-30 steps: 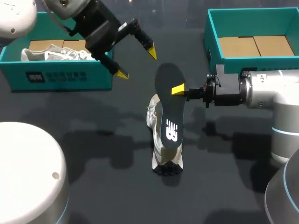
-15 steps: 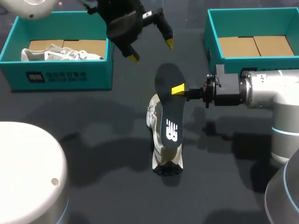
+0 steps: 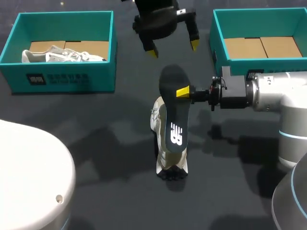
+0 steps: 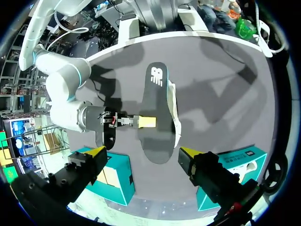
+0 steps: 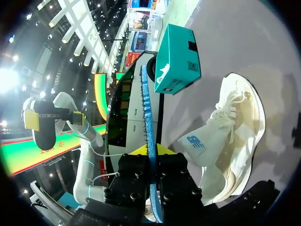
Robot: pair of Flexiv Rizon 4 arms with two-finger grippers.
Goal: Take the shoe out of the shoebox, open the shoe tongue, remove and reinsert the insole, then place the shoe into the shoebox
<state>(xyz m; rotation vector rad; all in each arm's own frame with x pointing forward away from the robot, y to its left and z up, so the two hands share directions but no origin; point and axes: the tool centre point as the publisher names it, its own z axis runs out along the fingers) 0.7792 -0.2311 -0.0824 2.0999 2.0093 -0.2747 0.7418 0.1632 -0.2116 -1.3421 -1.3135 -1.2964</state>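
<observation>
A dark insole (image 3: 172, 108) hangs level over a white shoe (image 3: 165, 153) at the table's middle. My right gripper (image 3: 183, 92) comes in from the right and is shut on the insole's edge. In the right wrist view the insole (image 5: 147, 117) shows edge-on between that gripper's (image 5: 151, 151) fingers, with the shoe (image 5: 237, 136) beside it. My left gripper (image 3: 173, 49) hovers open behind the insole's toe end, holding nothing. In the left wrist view the insole (image 4: 156, 113) and the shoe (image 4: 176, 117) lie ahead of my open left gripper (image 4: 142, 153).
A teal shoebox (image 3: 62, 79) at the back left holds a second white shoe (image 3: 62, 55). Another teal shoebox (image 3: 218, 36) at the back right shows only its cardboard floor. A white part of my left arm (image 3: 29, 177) fills the near left corner.
My left arm has swung right, from over the left shoebox to between the two boxes, behind the insole. The right arm, the insole and the shoe have stayed put.
</observation>
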